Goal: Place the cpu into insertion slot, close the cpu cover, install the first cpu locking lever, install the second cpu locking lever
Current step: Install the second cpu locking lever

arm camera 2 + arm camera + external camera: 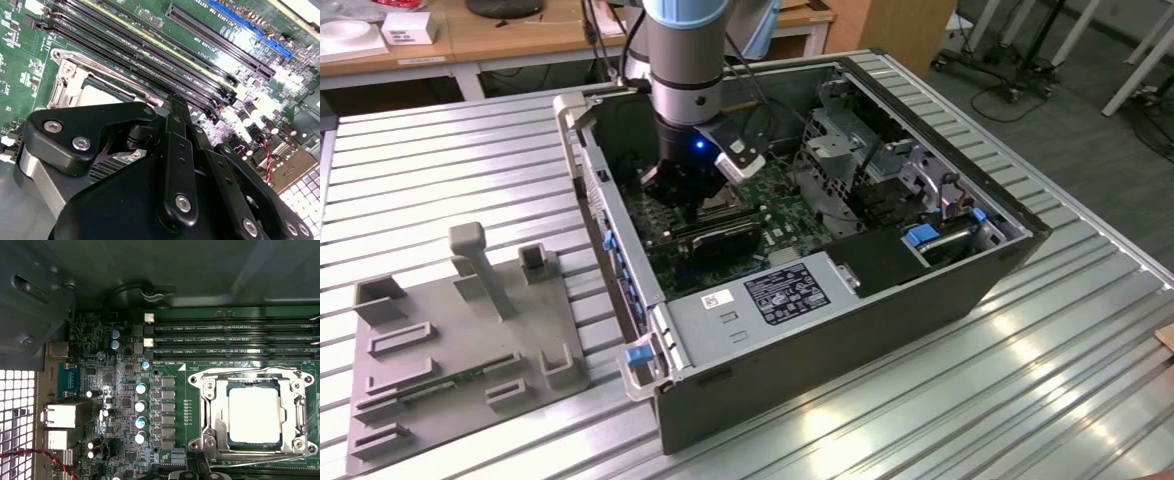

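Ribbed metal table (1067,400), wooden desks (520,35) behind, gripper (683,190) (finger state unclear) over seated cpu (253,415)

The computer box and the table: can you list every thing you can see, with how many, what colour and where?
computer case: one, black, lying open on the table.
motherboard: one, green, inside the case.
cpu: one, pale silver, sitting in the insertion slot.
insertion slot: one, dark edge showing around the cpu.
cpu cover: one, silvery frame, lying around the cpu.
long card slots: several, black, beside the socket in the second wrist view.
blue slot: one, beyond the black slots.
grey fixture board: one, on the table at the exterior view's left.
slatted table: one, silver metal.
arm: one, silver and blue, reaching into the case.
gripper: one, black, above the socket.
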You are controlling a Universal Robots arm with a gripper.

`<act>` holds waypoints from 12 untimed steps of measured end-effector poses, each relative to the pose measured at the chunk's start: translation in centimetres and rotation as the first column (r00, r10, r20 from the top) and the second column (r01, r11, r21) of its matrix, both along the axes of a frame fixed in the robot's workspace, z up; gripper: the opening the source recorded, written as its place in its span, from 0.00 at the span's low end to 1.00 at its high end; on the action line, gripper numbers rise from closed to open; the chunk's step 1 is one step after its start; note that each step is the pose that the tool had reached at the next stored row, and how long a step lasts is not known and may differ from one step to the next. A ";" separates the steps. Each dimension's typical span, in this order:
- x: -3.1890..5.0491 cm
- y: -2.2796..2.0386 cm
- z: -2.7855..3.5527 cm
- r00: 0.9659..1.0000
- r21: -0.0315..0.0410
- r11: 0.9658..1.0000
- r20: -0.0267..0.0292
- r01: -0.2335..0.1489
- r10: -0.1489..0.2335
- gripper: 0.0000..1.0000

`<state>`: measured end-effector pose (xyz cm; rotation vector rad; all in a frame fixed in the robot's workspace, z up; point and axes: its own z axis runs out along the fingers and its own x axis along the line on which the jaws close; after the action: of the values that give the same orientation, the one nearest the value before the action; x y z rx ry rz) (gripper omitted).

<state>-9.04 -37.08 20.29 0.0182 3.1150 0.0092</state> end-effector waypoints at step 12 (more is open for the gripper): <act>-0.03 0.15 -0.07 1.000 0.005 1.000 0.000 0.000 0.000 0.11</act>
<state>-9.07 -36.93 20.22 0.0184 3.1150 0.0171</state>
